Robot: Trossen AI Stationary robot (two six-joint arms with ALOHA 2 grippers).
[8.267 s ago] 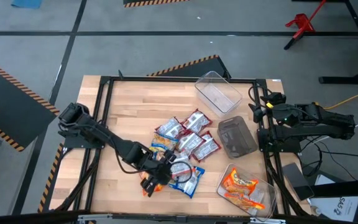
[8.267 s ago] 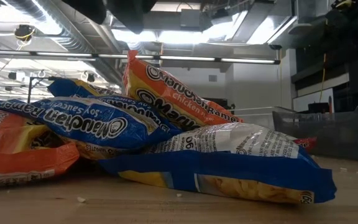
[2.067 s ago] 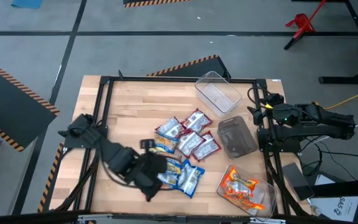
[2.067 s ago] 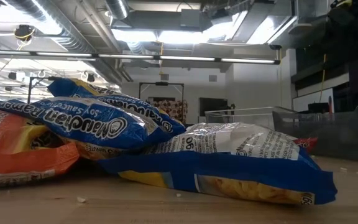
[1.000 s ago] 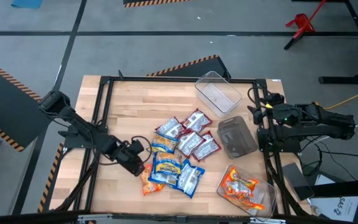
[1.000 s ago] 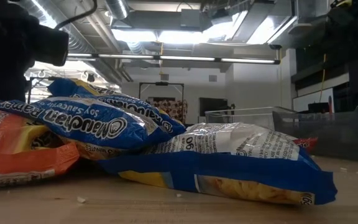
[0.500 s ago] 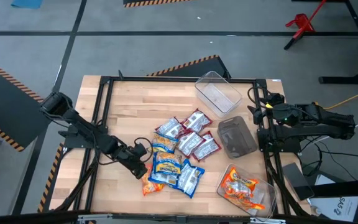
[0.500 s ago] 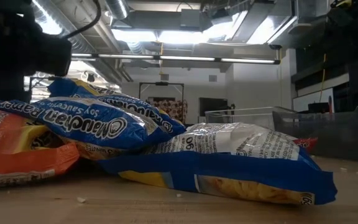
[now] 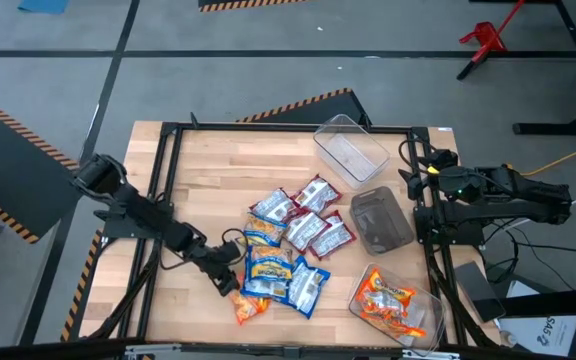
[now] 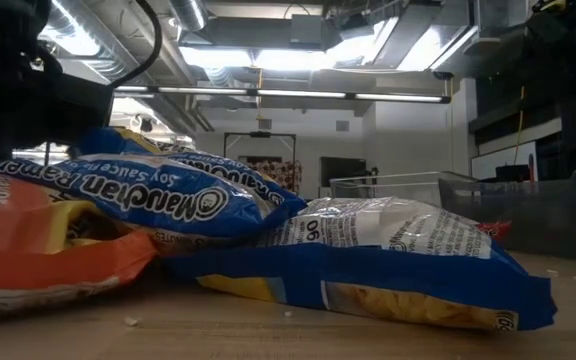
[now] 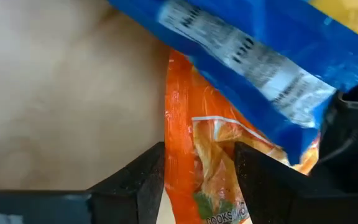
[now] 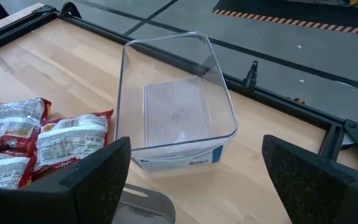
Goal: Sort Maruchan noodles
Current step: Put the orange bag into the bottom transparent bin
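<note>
My left gripper (image 9: 232, 283) is low at the near left side of the packet pile, closing on an orange packet (image 9: 250, 306). The orange packet also shows in the left wrist view (image 11: 204, 186) and the low view (image 10: 38, 250). Two blue packets (image 9: 268, 268) lie partly over it. Several red and white packets (image 9: 308, 225) lie at mid table. My right gripper (image 12: 194, 186) is open and empty at the table's right edge (image 9: 420, 178). My left gripper has the orange packet's near-left end (image 11: 197, 168) between its two fingers (image 11: 148, 180). The fingers come in low, slanting from the table's left. The packet lies on the table, its other end under a blue packet (image 11: 260, 56).
A clear tub (image 9: 350, 148) stands at the far right, a dark grey tub (image 9: 380, 220) beside the pile, and a clear tub with orange packets (image 9: 396, 303) at the near right. Bare wood (image 9: 198, 180) lies at the far left.
My left gripper has gone down and toward the table's left, onto the orange packet. The orange packet has slid a little toward the near edge, and the blue packets lying on it have shifted with it.
</note>
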